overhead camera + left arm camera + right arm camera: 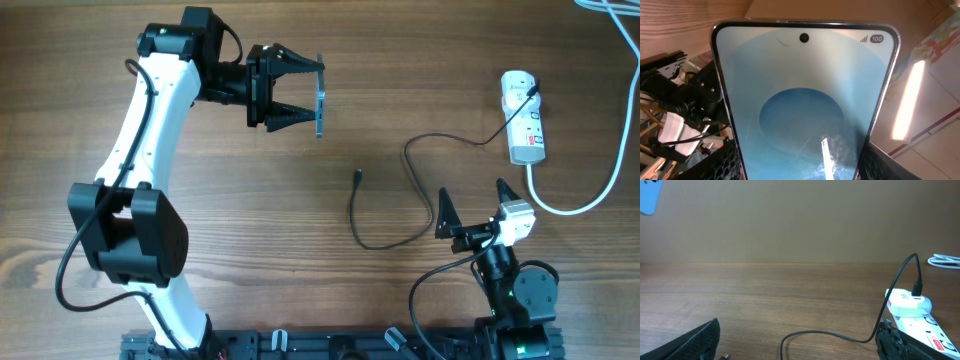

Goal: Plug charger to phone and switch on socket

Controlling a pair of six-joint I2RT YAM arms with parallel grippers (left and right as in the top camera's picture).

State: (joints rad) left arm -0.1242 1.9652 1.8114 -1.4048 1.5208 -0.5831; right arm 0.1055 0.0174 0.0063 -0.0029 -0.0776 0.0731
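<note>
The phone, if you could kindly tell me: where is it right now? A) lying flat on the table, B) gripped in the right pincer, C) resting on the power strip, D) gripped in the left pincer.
D: the phone sits edge-on between the fingers of the left pincer, while the right pincer stands open and empty.

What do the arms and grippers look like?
The left arm has white links, black joints and a black cable; the right arm is mostly black with a white wrist block. The left gripper and right gripper are black with tapered fingers.
</note>
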